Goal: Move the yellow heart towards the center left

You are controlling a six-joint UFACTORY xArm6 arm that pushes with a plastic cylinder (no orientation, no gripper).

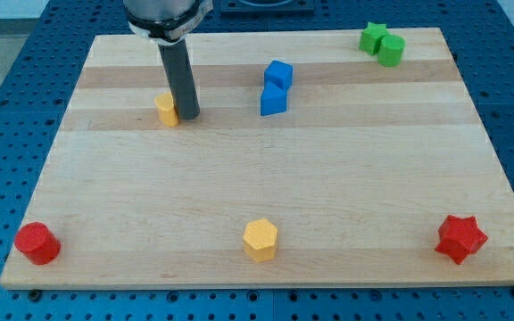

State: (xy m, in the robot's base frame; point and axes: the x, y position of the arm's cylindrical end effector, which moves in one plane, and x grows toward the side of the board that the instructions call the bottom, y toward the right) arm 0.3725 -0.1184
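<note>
Yellow heart [166, 110] — touching my tip [188, 116].

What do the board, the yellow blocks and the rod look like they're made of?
Board: light wood, pale and darker strips with visible grain, matte. Yellow heart and yellow hexagon: probably plastic, uniform colour, smooth, soft sheen. Rod: dark, matte, possibly rubber or plastic; my tip sits against the heart's right side.

board [328, 196]: pale wood, lengthwise grain bands, lighter and tan
rod [178, 80]: dark grey
heart [166, 109]: yellow
hexagon [261, 239]: yellow
cube and triangular block: blue
star [461, 238]: red
cylinder [37, 242]: red
green star [372, 37]: green
green block [391, 49]: green
surround [7, 80]: blue, dotted with holes
</note>
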